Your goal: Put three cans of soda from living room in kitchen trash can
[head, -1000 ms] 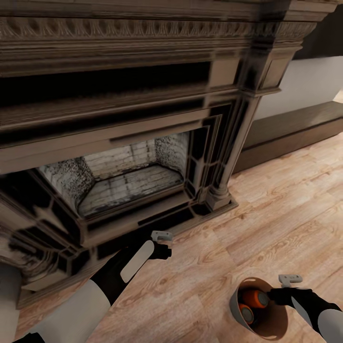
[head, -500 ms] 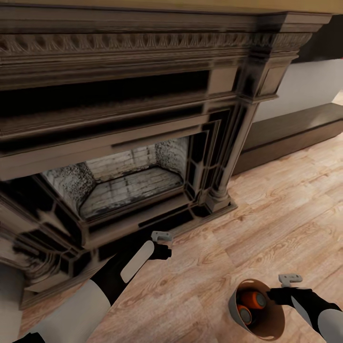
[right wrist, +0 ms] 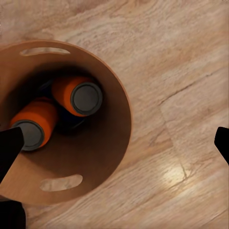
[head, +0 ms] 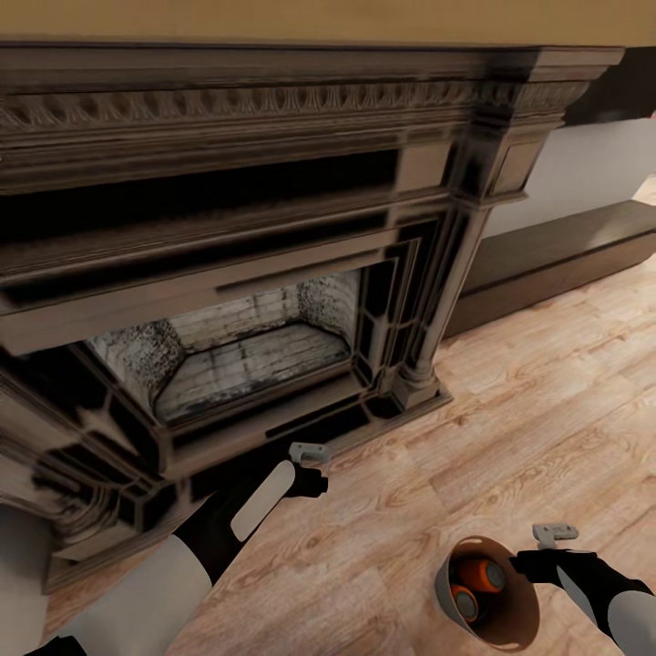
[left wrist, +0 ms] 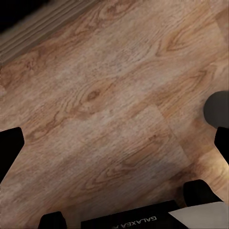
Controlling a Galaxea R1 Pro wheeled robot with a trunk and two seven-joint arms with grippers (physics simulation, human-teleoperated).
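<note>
1. Two orange cans [right wrist: 76,98] lie inside the brown bin [right wrist: 102,157], their grey tops turned toward the bin's mouth; in the head view the cans [head: 481,575] sit at the bin's far left side.
2. Between the two cans, deep in the bin, there is a dark bluish patch; I cannot tell what it is.
3. The bin stands on the floor below the right tool [head: 524,567], which is at the bin's rim. In the right wrist view the tool's fingers [right wrist: 10,148] stand wide apart, one at each edge, and one finger overlaps the bin's rim. It does not grip the rim.
4. The left tool [head: 312,481] is over the wood floor [head: 510,410], near the base of the dark carved fireplace [head: 273,228]. Its fingers [left wrist: 10,143] are spread wide and carry nothing.
5. The fireplace has a grey brick inside, and a low dark ledge [head: 565,251] runs along the wall to its right.
</note>
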